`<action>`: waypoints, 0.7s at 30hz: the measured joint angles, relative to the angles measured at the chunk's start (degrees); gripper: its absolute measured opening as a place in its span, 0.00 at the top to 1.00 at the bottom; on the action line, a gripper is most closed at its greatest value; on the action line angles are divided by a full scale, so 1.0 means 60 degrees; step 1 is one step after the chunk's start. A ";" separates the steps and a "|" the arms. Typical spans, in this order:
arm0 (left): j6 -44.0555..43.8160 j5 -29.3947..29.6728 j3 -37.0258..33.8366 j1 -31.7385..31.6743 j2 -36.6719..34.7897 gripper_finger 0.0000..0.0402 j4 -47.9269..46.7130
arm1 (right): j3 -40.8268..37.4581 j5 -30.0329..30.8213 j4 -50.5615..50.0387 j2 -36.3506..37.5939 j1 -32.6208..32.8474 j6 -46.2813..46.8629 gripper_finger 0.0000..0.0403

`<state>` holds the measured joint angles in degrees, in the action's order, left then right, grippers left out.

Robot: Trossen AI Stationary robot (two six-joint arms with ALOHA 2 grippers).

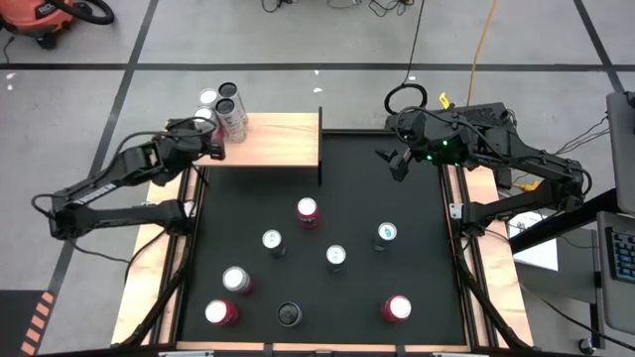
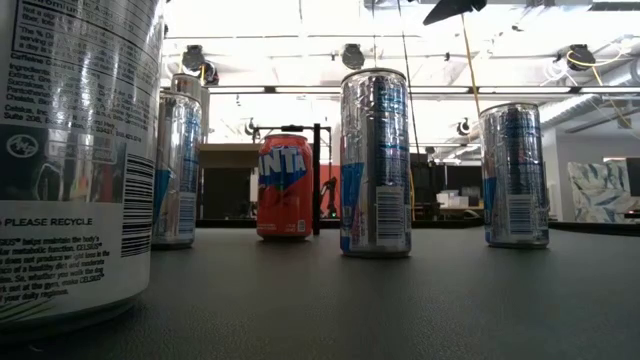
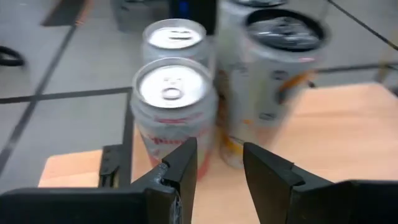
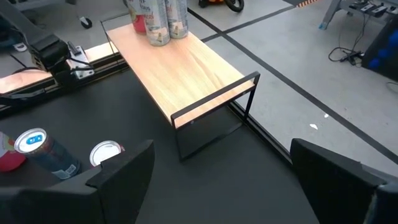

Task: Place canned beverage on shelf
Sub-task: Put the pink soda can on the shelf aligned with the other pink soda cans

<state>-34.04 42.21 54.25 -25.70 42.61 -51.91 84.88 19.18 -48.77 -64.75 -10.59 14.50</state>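
**A:** Where's everything, rel. to the shelf?

**B:** Bench (image 1: 451, 297) w/ black mat lies under and in front of it. Shelf (image 1: 283, 139) sits at the bench's far left corner, pale wood on thin black legs. My left arm reaches to the shelf's left end; right arm waits off its right end, above the mat.

**A:** Cans?

**B:** Four shelf cans (image 1: 223, 107) cluster upright on its far left corner, touching or nearly. Loose cans (image 1: 335, 257) stand scattered on the mat, well apart from the shelf.

**A:** Jaws?

**B:** Left jaws (image 3: 219, 168) part-open, holding nothing, just beside the nearest shelf can (image 3: 174, 115). Right jaws (image 4: 217, 168) spread wide, empty.
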 joint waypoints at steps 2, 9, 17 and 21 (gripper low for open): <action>-0.0003 -0.0520 0.0533 0.0229 0.0000 0.67 -0.0382 | 0.0000 -0.0121 -0.0007 0.0000 0.0000 0.0284 0.13; -0.0526 -0.3015 0.1986 0.0869 0.0004 0.67 -0.2035 | 0.0000 -0.2027 -0.0787 -0.0037 0.0094 0.1230 0.13; -0.0954 -0.5002 0.2728 0.1323 -0.0056 0.67 -0.3016 | 0.0000 -0.3497 -0.1420 -0.0030 0.0219 0.2145 0.13; -0.1020 -0.6023 0.2807 0.1503 -0.0047 0.67 -0.2872 | 0.0000 -0.5100 -0.1573 -0.0018 0.0224 0.2454 0.13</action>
<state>-40.16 6.07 71.09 -16.68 42.33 -69.14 84.88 -11.41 -58.21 -64.86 -9.25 29.22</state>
